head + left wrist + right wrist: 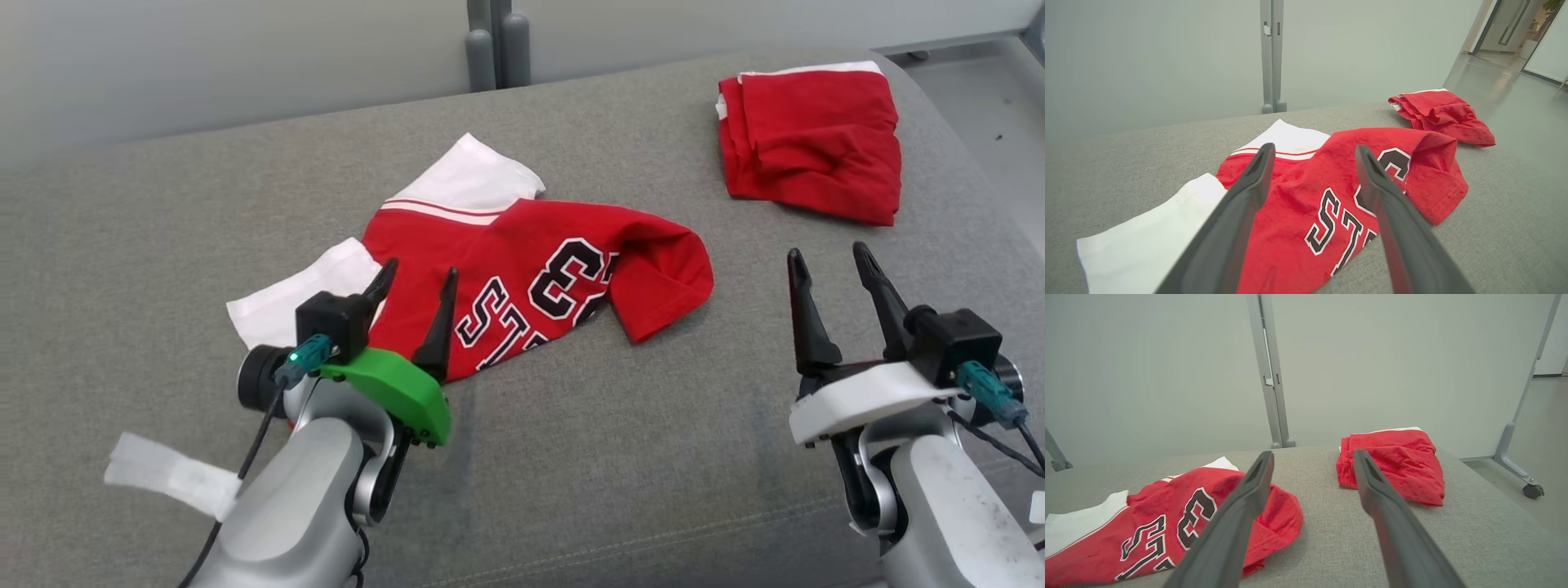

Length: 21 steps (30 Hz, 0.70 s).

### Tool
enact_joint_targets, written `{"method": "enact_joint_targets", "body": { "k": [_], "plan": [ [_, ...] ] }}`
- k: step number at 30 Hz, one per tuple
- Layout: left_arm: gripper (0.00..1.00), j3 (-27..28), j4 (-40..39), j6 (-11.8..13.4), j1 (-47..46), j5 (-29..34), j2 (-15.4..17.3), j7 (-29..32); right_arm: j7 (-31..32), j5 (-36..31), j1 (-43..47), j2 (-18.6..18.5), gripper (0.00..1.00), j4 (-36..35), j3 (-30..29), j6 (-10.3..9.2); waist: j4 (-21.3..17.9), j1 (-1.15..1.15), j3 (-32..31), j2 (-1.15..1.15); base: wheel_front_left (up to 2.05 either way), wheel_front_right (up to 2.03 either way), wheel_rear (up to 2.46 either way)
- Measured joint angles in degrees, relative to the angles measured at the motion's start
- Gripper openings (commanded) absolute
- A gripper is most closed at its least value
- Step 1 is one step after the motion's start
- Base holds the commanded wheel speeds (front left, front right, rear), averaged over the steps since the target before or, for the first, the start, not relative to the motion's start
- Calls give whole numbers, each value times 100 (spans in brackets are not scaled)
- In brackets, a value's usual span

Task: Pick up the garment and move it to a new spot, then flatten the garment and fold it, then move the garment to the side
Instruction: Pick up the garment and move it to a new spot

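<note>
Left end effector open over the red jersey printed 33; right end effector open, empty, near front edge of the couch.

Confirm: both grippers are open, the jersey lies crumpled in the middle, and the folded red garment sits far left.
One error: the folded garment sits far right, not left, per the head view. The left gripper and right gripper are open; the jersey lies crumpled in the middle.
</note>
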Motion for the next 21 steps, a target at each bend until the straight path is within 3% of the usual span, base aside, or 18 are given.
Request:
{"method": "enact_joint_targets", "body": {
  "k": [14, 21],
  "plan": [
    [100, 1830, -675, 44, 1597, 609, 238, 0, -26, 64, 504, 64, 100, 98, -2, -48, 481, 0, -589, 0, 0, 0, 0],
    [100, 2270, -1009, 44, 2195, 907, 156, 0, -26, 64, 563, 87, 100, 87, 55, -41, 547, 0, -700, 0, 0, 0, 0]
  ]
}}
